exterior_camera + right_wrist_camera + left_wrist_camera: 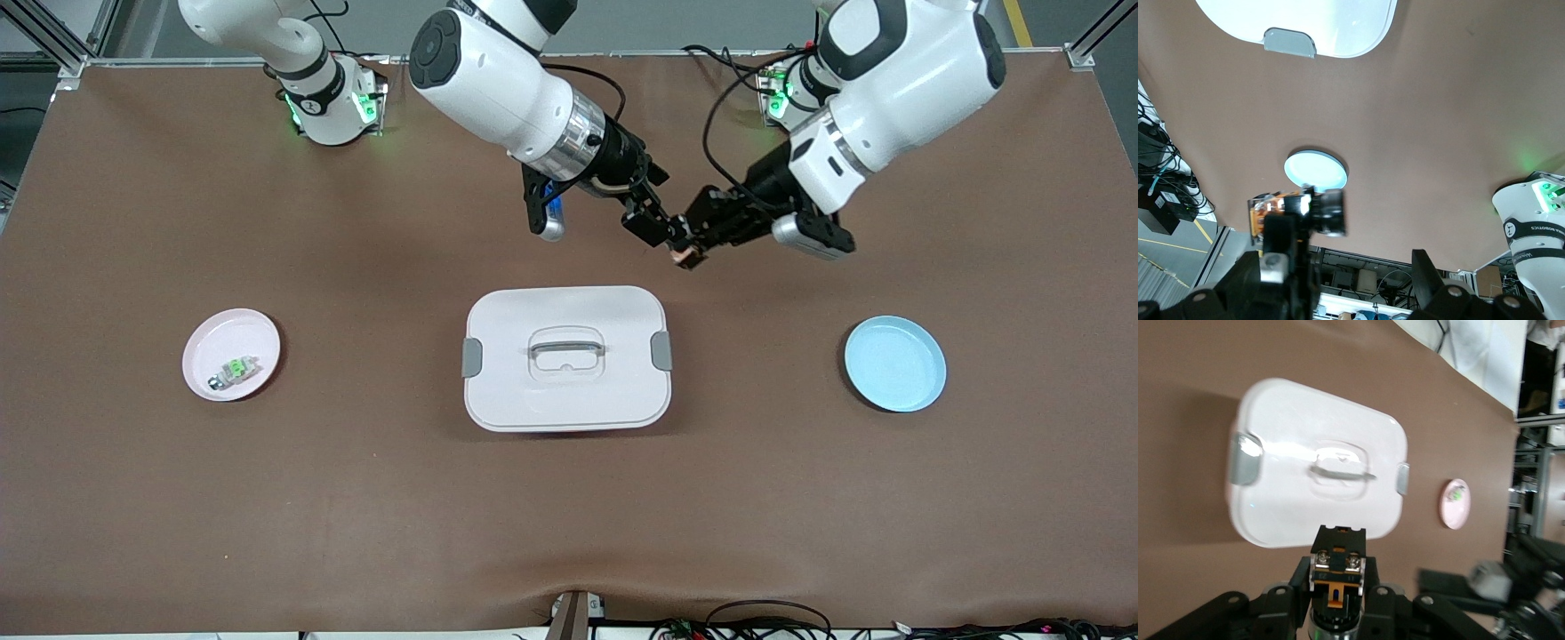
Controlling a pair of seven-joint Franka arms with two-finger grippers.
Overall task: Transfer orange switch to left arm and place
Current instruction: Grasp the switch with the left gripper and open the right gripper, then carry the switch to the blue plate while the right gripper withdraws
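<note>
The orange switch (686, 256) is a tiny black part with an orange centre, held in the air over bare table farther from the front camera than the box (569, 307). My left gripper (701, 238) is shut on it; in the left wrist view the switch (1337, 568) sits between the fingers of that gripper (1337, 590), with the box (1305, 453) below. My right gripper (656, 224) is right beside the switch with its jaws wide apart. In the right wrist view the switch (1265, 212) shows next to one finger of the open right gripper (1355, 280).
A pink plate (200, 342) toward the right arm's end holds a clear-white part with a green centre (235, 369). A blue plate (894, 363) lies toward the left arm's end and also shows in the right wrist view (1315, 170). Brown table surrounds the box.
</note>
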